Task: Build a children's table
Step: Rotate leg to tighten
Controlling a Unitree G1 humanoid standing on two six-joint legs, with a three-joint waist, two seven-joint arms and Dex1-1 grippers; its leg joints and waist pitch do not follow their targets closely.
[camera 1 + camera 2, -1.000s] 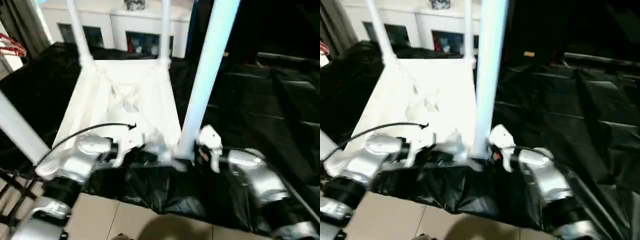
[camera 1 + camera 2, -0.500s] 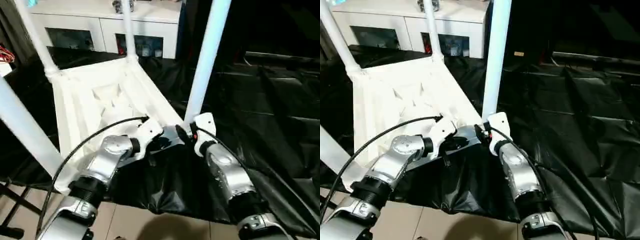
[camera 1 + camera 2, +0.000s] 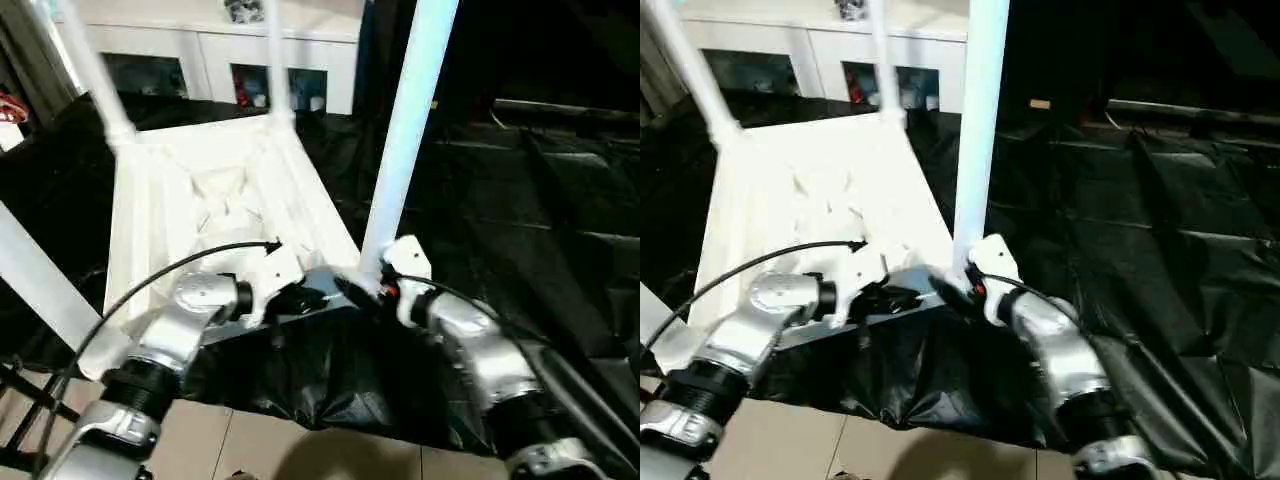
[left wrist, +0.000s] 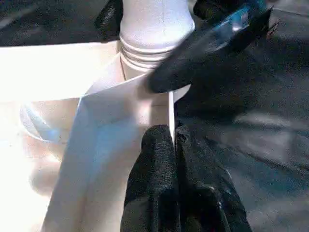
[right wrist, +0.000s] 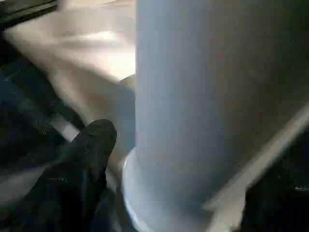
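Since half a second ago our right claw (image 3: 958, 285) has spread its fingers wider around the near-right leg (image 3: 405, 140); it's released, straddling the leg's base. The top (image 3: 215, 205) lies underside-up on black sheeting (image 3: 520, 200), all four legs standing in the corner sockets. Our left claw (image 4: 173, 140) is clenched on the top's thin rim beside that socket. We read this as the last leg still being screwed in, grip opened only to take hold again. Next: close the right claw on the leg again, then keep turning it. White cabinet (image 3: 200, 60) behind.
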